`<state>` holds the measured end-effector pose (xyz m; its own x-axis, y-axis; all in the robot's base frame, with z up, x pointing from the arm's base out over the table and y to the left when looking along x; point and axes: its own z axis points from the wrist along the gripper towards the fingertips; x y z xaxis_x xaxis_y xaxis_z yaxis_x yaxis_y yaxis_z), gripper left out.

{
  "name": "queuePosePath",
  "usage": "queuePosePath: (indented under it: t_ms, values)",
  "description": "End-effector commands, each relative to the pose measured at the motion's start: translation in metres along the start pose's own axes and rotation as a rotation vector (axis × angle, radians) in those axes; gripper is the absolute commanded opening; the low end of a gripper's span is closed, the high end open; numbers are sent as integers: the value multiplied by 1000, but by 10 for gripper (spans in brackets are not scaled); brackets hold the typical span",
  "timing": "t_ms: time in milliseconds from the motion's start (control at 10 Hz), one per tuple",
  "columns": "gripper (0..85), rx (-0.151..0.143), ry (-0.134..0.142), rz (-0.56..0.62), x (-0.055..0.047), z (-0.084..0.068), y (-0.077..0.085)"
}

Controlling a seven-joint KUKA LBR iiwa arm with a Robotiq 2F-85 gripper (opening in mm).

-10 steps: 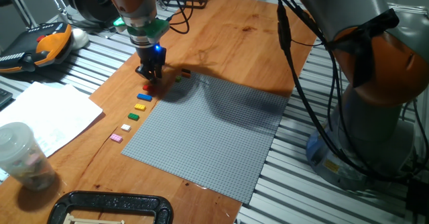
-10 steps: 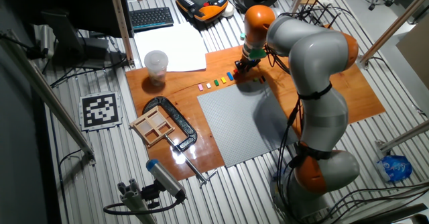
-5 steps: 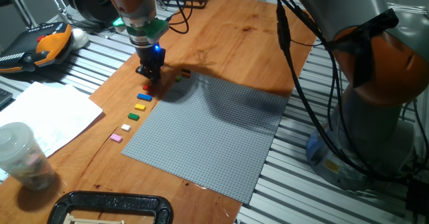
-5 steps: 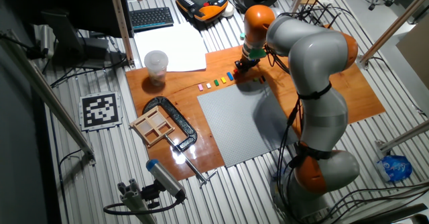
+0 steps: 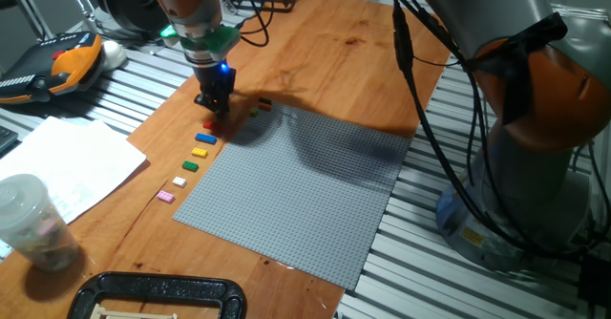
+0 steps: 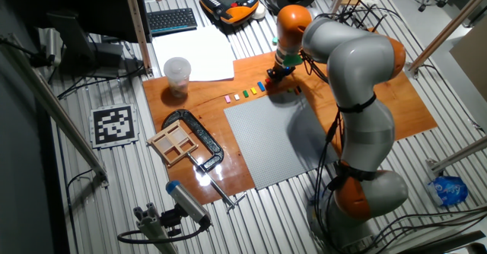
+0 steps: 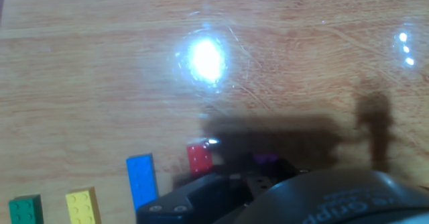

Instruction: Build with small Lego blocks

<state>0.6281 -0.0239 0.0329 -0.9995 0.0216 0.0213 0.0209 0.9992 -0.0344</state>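
Note:
A row of small Lego blocks lies on the wooden table left of the grey baseplate [image 5: 296, 185]: pink [image 5: 165, 196], white [image 5: 179, 181], green [image 5: 190, 165], yellow [image 5: 200, 152], blue [image 5: 204, 138] and red [image 5: 207, 124]. Two darker bricks [image 5: 261, 106] lie at the plate's far corner. My gripper [image 5: 214, 109] stands low over the table at the red end of the row. In the hand view the red brick [image 7: 199, 158] lies just ahead of the dark gripper body, with the blue [image 7: 140, 179], yellow [image 7: 82, 206] and green [image 7: 25, 209] bricks to its left. The fingertips are hidden.
A plastic cup [image 5: 33, 223] and white paper [image 5: 67, 161] sit left of the row. A black clamp [image 5: 153, 295] lies at the near edge, with a wooden box [image 6: 176, 144] beside it. A teach pendant [image 5: 57, 66] and cables lie behind.

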Motion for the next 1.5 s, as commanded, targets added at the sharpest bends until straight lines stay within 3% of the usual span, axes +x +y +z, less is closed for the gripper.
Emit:
queuePosePath:
  t_ms: [0,300,1000,1400]
  values:
    - [0,0,2,3,3,-2,0]
    - [0,2,10,-4,13,-7,-8]
    - [0,8,5,5,46,-11,-4]
    - [0,-2,7,6,54,-12,-6]
